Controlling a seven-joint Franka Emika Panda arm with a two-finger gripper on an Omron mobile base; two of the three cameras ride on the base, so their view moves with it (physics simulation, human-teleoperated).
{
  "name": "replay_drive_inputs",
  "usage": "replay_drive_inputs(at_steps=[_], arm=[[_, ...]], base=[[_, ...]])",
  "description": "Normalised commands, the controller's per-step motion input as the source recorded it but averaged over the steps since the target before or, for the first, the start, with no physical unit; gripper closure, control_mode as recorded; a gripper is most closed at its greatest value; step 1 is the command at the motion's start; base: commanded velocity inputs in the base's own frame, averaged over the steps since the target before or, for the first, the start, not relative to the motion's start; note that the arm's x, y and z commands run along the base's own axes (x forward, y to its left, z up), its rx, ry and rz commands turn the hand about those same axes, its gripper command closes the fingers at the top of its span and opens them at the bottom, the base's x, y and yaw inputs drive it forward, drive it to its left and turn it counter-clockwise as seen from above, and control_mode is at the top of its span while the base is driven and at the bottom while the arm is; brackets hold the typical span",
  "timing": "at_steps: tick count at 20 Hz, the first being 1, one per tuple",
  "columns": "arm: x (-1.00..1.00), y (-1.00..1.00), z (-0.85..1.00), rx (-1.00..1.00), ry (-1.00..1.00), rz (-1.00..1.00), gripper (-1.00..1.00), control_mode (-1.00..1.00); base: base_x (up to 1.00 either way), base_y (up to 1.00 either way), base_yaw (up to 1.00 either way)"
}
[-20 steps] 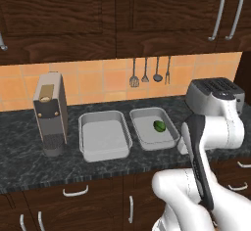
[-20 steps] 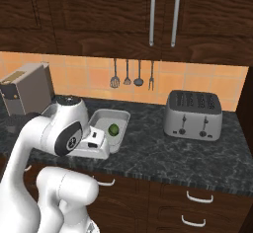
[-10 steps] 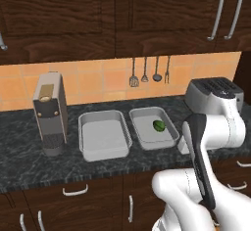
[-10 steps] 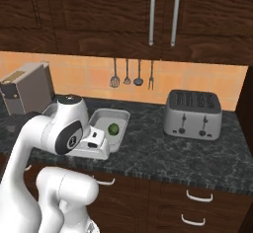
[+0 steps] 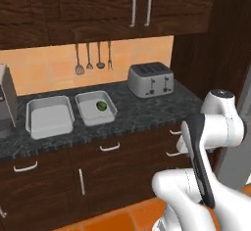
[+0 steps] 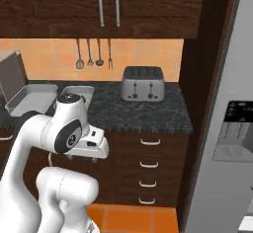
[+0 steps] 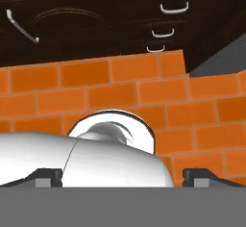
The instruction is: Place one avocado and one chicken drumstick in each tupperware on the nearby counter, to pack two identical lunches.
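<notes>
Two grey tupperware trays sit on the black counter point(image 5: 142, 111). In the right tupperware point(image 5: 86, 111) lies a green avocado point(image 5: 102, 105); the left tupperware point(image 5: 49, 120) holds nothing. Both trays also show at the far left of the right base view point(image 6: 34, 95). The chicken drumstick is out of view. My arm is folded in close to the base, well back from the counter. In the hand view my gripper point(image 7: 122, 177) points down at the orange brick floor point(image 7: 120, 89), its fingertips point(image 7: 48, 176) wide apart, open and holding nothing.
A silver toaster point(image 5: 151, 79) stands on the counter's right part, a coffee machine point(image 5: 4, 100) at the far left. Utensils point(image 5: 90, 56) hang on the wall. Dark drawers point(image 6: 148, 168) lie below the counter, and a grey fridge point(image 6: 222, 133) stands at the right.
The whole picture has shifted: the base has driven back and to the right, so the counter and trays now sit farther off and to the left. The gripper stays open.
</notes>
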Motion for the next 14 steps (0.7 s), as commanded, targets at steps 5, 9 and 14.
replay_drive_inputs(at_steps=[5, 9, 14], arm=[[0.00, 0.00, 0.00, 0.00, 0.00, 0.00, -1.00, 1.00], [0.00, 0.00, 0.00, 0.00, 0.00, 0.00, -1.00, 1.00], [0.00, 0.00, 0.00, 0.00, 0.00, 0.00, -1.00, 1.00]], base=[[-0.08, -1.00, -0.49], [0.09, -1.00, -0.19], [0.36, -1.00, 0.12]])
